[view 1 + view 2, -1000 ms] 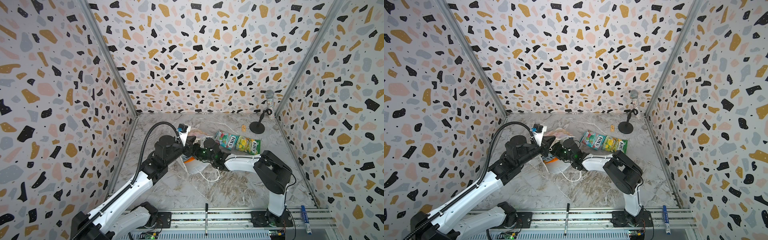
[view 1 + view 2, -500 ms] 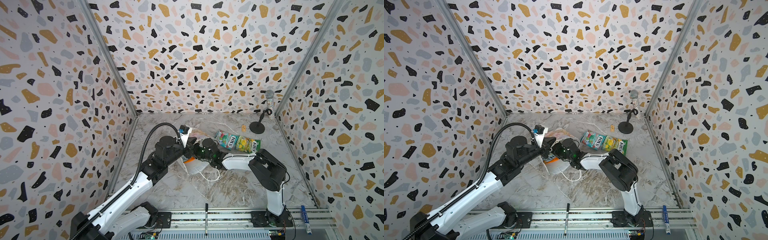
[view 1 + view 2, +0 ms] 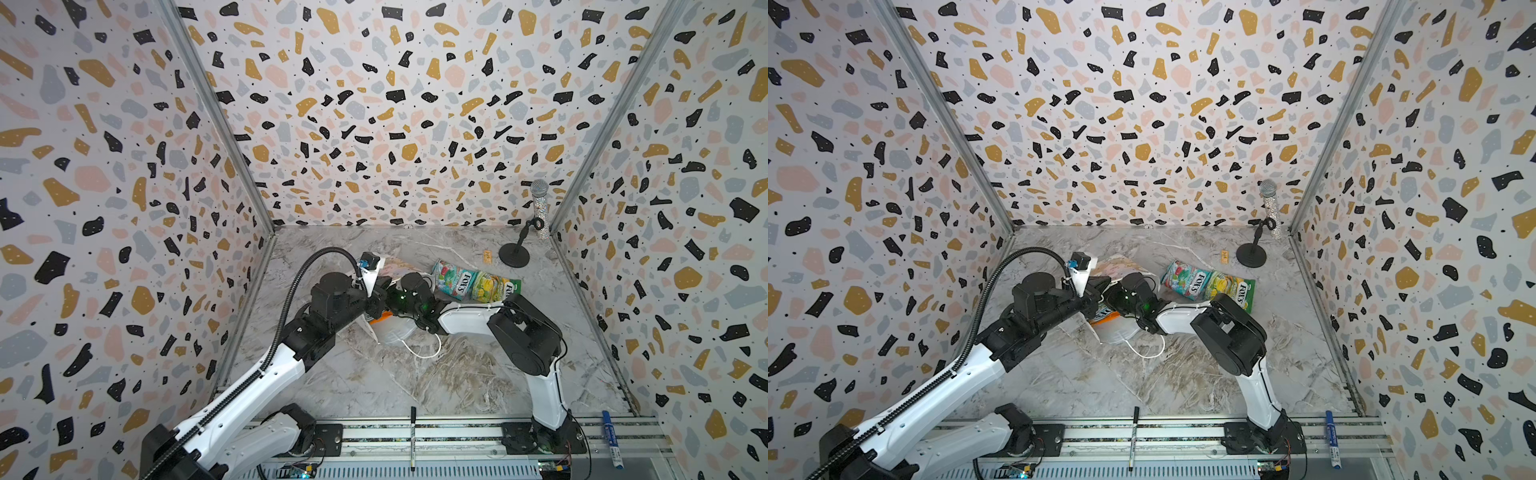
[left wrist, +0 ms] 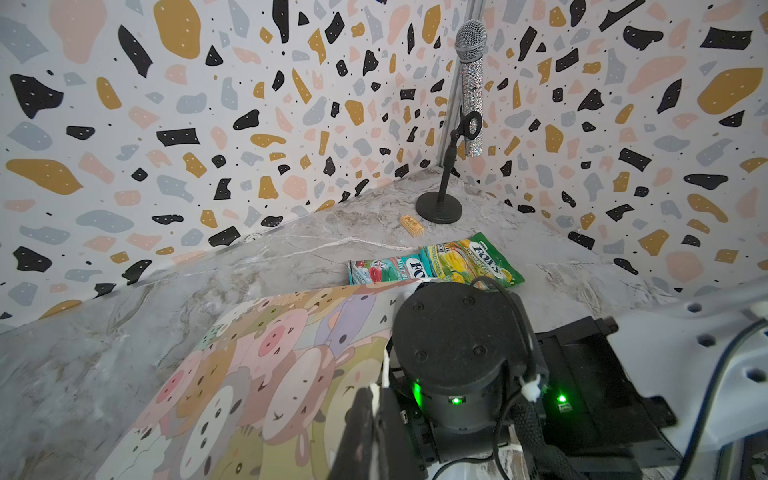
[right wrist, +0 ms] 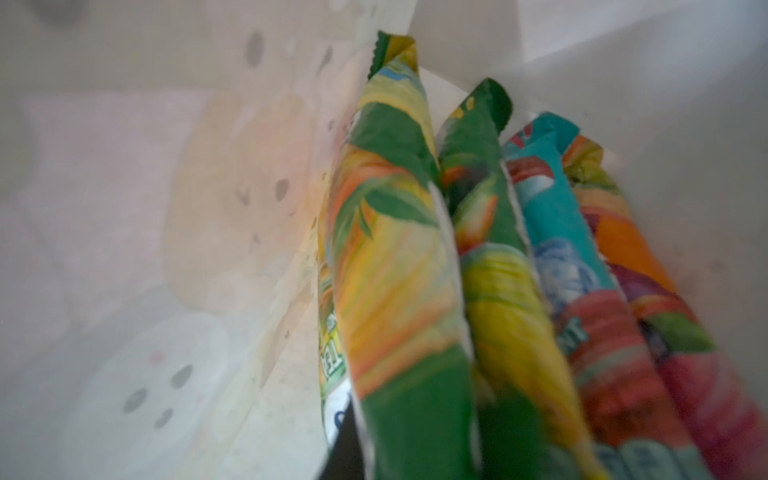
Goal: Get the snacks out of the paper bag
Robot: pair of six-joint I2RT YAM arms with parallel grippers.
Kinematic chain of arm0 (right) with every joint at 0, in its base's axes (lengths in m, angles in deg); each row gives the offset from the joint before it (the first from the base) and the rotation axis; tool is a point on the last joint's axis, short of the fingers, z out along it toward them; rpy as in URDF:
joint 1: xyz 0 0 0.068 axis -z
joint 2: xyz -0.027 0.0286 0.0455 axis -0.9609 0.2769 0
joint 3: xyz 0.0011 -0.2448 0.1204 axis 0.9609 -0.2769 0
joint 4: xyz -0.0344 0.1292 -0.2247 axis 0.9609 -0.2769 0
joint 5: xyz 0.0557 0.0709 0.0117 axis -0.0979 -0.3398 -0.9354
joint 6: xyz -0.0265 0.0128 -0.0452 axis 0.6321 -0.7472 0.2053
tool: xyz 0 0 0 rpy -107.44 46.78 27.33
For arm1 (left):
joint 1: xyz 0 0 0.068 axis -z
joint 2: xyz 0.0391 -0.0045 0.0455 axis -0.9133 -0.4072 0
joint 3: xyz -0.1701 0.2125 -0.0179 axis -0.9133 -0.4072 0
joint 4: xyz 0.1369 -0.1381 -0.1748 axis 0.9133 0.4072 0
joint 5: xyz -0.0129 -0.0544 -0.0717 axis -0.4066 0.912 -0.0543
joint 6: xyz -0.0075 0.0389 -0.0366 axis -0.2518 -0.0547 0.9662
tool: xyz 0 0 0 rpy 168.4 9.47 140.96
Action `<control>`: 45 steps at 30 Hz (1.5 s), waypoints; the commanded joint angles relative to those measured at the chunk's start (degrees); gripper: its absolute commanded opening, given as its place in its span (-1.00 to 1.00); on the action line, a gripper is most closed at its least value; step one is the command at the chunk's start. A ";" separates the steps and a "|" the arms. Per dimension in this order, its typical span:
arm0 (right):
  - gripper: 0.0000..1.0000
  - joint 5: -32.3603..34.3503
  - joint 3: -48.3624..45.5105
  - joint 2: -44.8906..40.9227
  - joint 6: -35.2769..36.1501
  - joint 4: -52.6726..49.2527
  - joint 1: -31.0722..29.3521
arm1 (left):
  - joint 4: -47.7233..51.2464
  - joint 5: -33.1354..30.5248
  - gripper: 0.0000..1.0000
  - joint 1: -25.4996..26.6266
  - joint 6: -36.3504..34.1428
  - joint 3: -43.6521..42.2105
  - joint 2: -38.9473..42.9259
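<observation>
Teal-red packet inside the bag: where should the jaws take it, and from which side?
Probably by its near end, coming in through the mouth of the paper bag. The teal-red packet sits edge-on, wedged between a green-yellow packet and the orange-pink packet, so its flat faces are covered; only the thin edge and mouth-side end look reachable. Set the jaws astride that edge.

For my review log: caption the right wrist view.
Inside the white paper bag: two green-yellow glossy candy packets, a teal-red packet, an orange-pink packet.
</observation>
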 commanded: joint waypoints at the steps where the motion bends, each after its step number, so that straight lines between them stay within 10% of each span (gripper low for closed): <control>1: -0.98 0.78 1.40 -1.67 3.60 -3.95 0.44 | -1.02 -4.10 -1.00 0.30 1.35 1.89 0.94; 45: -1.00 4.79 -5.56 -29.09 36.82 -28.59 -4.55 | -4.06 -15.09 -1.00 0.32 4.41 -0.44 0.96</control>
